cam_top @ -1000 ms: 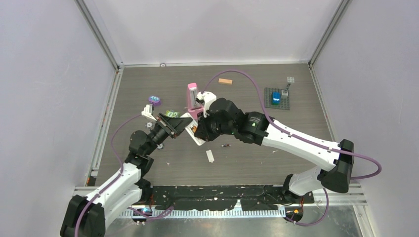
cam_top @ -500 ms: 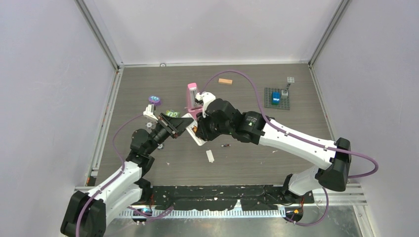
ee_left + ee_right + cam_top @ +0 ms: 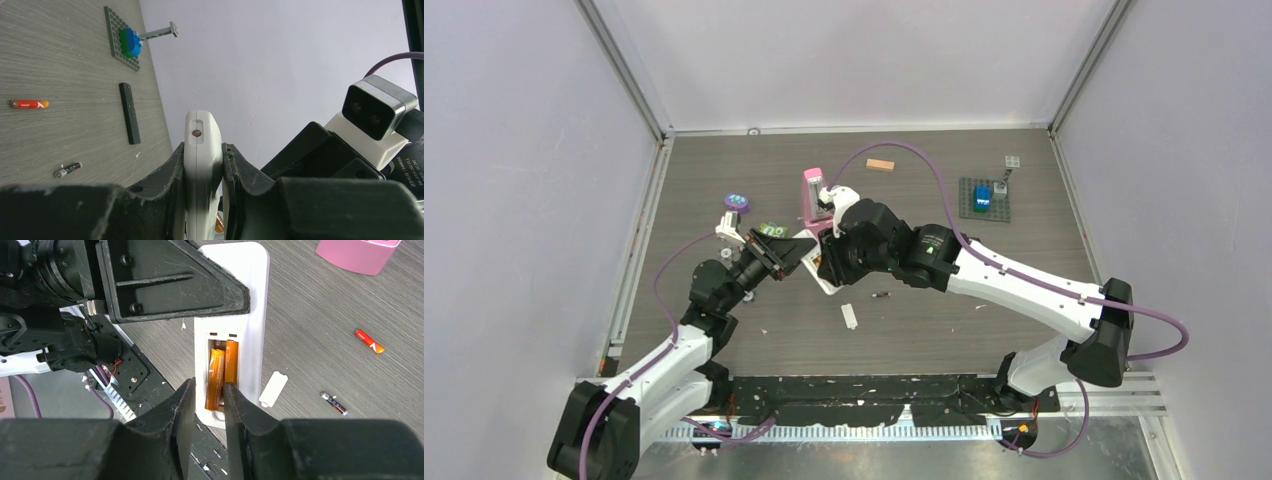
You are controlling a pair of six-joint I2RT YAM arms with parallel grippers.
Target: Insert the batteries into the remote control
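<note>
Left gripper (image 3: 203,156) clenched on the white remote control (image 3: 254,315), centre frame; right gripper (image 3: 209,390) slightly parted, grasping nothing, over two orange batteries (image 3: 223,371) lying in its open compartment; red battery (image 3: 370,341) and dark battery (image 3: 334,403) lie at right on the table (image 3: 310,300)

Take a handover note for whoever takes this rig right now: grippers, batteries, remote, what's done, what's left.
Left gripper: shut on the white remote, by its edges.
Right gripper: jaws parted over the compartment.
Done: two orange batteries lie in it.
To do: probably check seating, then fit the cover, now on the table. Red battery and dark battery lie loose nearby.
</note>
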